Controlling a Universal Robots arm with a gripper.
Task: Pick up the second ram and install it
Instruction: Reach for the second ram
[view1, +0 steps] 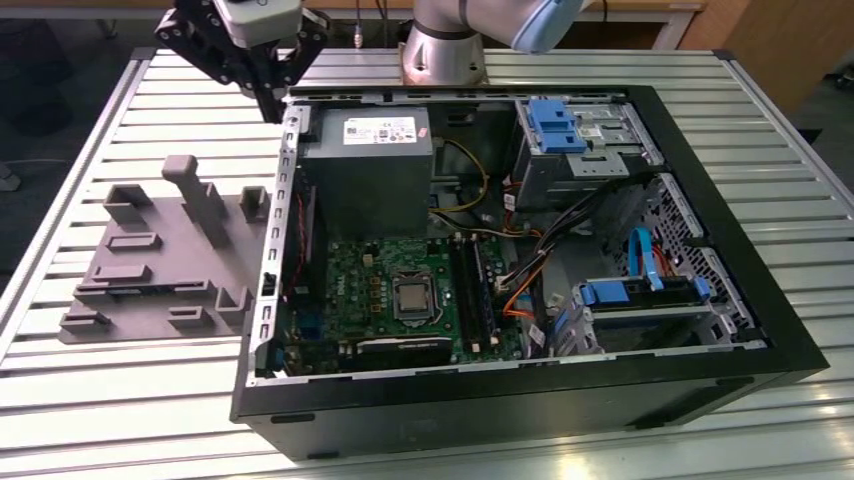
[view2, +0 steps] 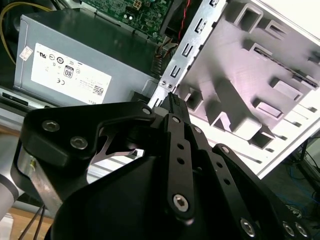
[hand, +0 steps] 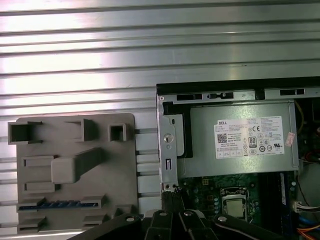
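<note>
Slatted table (view1: 120, 400); jaws seemingly closed, empty, at case (view1: 534, 400) edge; second ram (hand: 50, 204) in fixture (view1: 147, 265).

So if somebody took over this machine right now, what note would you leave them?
The gripper: jaws shut, nothing seen between them. It hangs over the side wall of the case, next to the power supply.
The ram: the blue strip that looks like it lies in a slot of the grey fixture, which sits on the table beside the case.
Done: nothing that shows for this ram; it is not picked up.
Left: the pick-up and the install on the motherboard.
</note>
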